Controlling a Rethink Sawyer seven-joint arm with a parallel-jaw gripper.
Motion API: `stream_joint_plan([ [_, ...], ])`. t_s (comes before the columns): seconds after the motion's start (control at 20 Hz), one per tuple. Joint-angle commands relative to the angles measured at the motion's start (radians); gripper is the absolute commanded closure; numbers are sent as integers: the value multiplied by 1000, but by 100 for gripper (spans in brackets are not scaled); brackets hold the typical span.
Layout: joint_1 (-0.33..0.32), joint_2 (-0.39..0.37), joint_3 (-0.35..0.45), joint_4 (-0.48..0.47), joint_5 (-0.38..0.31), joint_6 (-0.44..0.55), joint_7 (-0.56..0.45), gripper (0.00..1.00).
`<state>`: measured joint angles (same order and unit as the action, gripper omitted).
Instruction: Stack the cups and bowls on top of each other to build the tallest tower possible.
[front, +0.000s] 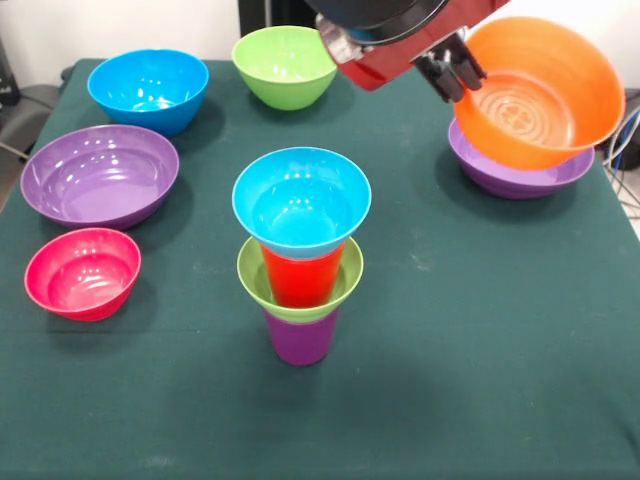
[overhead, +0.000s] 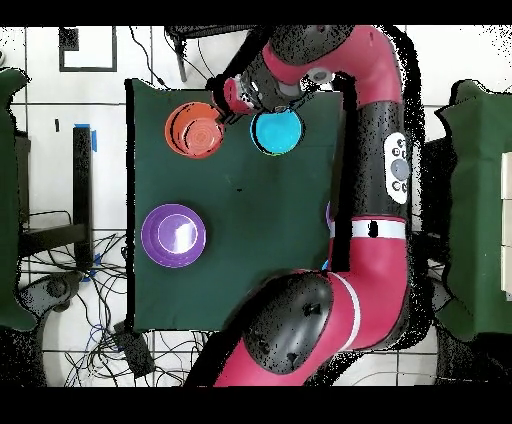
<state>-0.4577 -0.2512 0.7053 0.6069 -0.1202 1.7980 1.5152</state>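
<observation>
Dk green tbl cloth (front: 480, 380); white wall (front: 120, 25) behind.

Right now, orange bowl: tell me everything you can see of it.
The orange bowl is glossy plastic, round and deep, with concentric rings in its base. It is tilted, its opening facing the front camera, and held off the cloth at the table's right side in the front view. The claw grips its left rim. Its lower edge overlaps a wide purple bowl beneath; whether they touch is unclear.

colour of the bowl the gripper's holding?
Orange bowl, held tilted by the gripper; clearest in the front view.
</observation>
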Motion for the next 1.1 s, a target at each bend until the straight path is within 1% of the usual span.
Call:
stream_joint_plan([
  [0.05,5,51,112,-150,-142,170,-408,100],
  [0.3,-3,51,140,-164,-166,195,-415,100],
  [0.75,-27,53,201,-166,-146,236,-398,100],
  [0.9,-31,57,228,-178,-158,236,-414,100],
  [1.1,-45,55,240,-180,-181,218,-458,100],
])
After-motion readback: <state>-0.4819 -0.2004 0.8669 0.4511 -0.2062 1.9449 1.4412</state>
